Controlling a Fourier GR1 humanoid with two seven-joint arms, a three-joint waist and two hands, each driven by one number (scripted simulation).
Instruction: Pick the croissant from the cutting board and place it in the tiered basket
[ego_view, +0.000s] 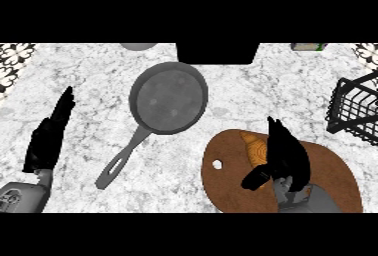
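From the head view, the croissant (255, 148) lies on the brown cutting board (229, 190), touching the right hand (286, 159), whose straight fingers cover part of it. The left hand (50, 136) rests open over the marble worktop (81, 80). A grey pan (168, 98) sits between them, the black basket (356, 108) at the right edge.

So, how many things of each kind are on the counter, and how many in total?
Pan: 1
Cutting board: 1
Croissant: 1, partly hidden under the right hand
Wire basket: 1
Things cut off at the far edge, kind unclear: 3
Total: 7
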